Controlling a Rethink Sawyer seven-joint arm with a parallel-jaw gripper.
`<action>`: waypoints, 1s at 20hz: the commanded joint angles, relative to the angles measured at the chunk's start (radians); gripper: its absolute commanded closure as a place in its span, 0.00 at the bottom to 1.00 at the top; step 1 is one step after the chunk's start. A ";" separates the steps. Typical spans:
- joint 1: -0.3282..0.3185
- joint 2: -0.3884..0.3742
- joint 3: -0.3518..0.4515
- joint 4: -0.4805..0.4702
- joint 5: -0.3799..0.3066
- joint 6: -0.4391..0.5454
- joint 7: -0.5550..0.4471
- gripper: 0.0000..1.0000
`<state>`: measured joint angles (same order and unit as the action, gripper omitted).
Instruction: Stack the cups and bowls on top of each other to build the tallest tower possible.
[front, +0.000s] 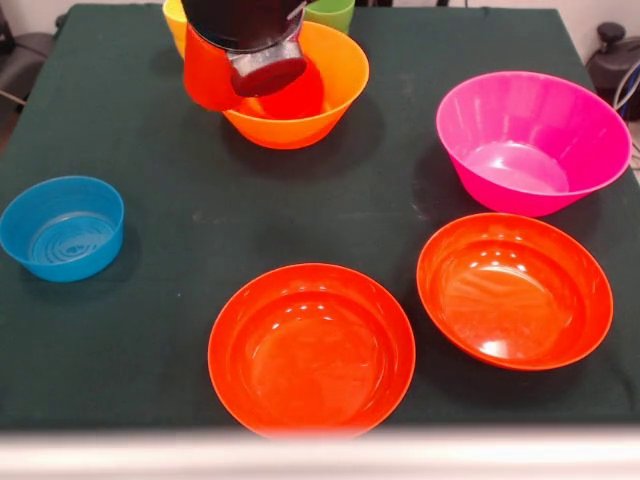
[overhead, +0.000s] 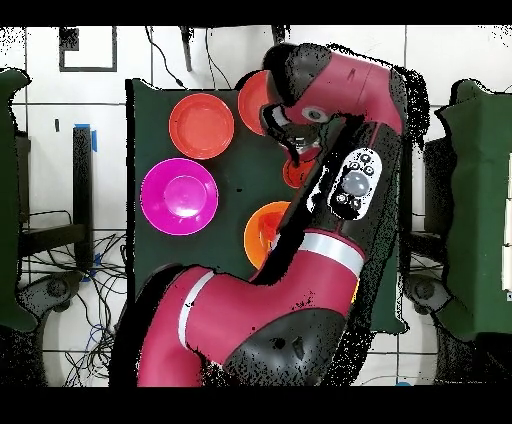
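Note:
A large orange bowl (front: 335, 85) stands at the table's far side; it also shows in the overhead view (overhead: 262, 232). My gripper (front: 262, 62) hangs in front of it. A red-orange piece (front: 205, 78) sits right at the gripper, and red also shows inside the bowl (front: 300, 98). The gripper holds it. A yellow cup (front: 174, 18) and a green cup (front: 335, 12) stand behind, partly hidden. A magenta bowl (front: 530, 140) is at the right. Two wide red-orange bowls (front: 312, 350) (front: 515, 290) are in front. A small blue bowl (front: 62, 228) is at the left.
The table has a dark green cloth (front: 200, 220). In the overhead view the arm (overhead: 350, 180) covers the table's right part; the magenta bowl (overhead: 180, 195) and one red-orange bowl (overhead: 201, 125) show beside it. Cables lie on the floor around the table.

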<state>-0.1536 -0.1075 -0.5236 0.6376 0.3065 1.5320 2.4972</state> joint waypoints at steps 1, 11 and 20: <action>-0.023 -0.023 0.158 0.089 -0.067 -0.118 -0.261 1.00; -0.048 -0.058 0.234 0.220 -0.111 -0.485 -0.302 1.00; -0.092 -0.087 0.324 0.313 -0.147 -0.649 -0.327 1.00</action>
<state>-0.2178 -0.1738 -0.3694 0.8101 0.2319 0.9101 2.4972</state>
